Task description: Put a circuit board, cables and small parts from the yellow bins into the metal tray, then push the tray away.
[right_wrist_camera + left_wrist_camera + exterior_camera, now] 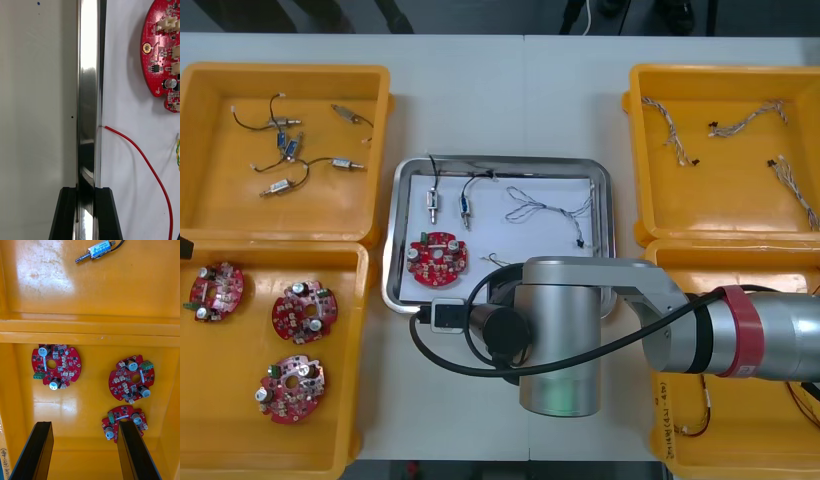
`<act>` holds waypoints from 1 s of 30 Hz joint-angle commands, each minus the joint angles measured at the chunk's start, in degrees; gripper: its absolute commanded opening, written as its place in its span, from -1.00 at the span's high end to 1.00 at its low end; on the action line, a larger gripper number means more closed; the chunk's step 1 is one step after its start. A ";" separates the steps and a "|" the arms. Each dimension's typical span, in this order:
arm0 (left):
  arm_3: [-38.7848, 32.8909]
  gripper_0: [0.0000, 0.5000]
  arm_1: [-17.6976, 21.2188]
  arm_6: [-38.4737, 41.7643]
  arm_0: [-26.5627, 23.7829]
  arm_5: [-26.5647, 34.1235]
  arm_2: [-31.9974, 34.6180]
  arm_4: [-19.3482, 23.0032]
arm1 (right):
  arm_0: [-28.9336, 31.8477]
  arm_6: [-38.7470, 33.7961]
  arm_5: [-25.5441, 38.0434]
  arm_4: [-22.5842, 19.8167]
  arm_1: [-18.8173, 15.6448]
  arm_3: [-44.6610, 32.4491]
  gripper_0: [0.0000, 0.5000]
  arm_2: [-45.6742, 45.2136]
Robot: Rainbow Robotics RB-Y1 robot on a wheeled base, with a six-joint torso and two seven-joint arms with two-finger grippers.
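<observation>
The metal tray (396, 236), white inside, holds a round red circuit board (437, 255), two small metal parts (433, 206) on black leads, and a blue and white cable (546, 209). My right arm (560, 335) hangs over the tray's near edge. In the right wrist view my right gripper (85, 189) is shut on the tray's shiny rim (88, 93), one finger on each side. Inside the rim lie the board (161, 56) and a red cable (144, 159). My left gripper (85, 423) stands open above three boards (56, 365) in a bin.
At the left, the near yellow bin (350, 400) holds three boards and the far yellow bin (380, 150) several small metal parts. On the right, the far bin (635, 170) holds cables. A small metal part (98, 249) lies beyond the bin wall (90, 332).
</observation>
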 commanded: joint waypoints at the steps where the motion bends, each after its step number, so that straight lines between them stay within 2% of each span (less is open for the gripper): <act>1: -1.60 -1.00 -0.49 -4.27 1.24 0.39 1.79 -0.56 | -2.33 1.27 -0.28 0.72 -2.74 -0.46 1.00 0.90; 11: -1.60 -1.00 -0.49 -4.27 1.24 0.39 1.79 -0.56 | -5.14 1.54 -1.34 0.54 -2.92 2.62 1.00 0.90; 18: -1.60 -1.00 -0.49 -4.27 1.24 0.39 1.79 -0.56 | -7.87 1.54 -2.57 -1.22 -2.39 5.52 1.00 0.90; 24: -1.60 -1.00 -0.49 -4.27 1.24 0.39 1.79 -0.56 | -11.29 1.62 -3.71 -4.91 -2.39 8.24 1.00 0.99; 30: -1.60 -1.00 -0.49 -4.27 1.24 0.39 1.79 -0.56 | -13.67 1.80 -5.03 -5.08 -2.56 10.09 1.00 2.48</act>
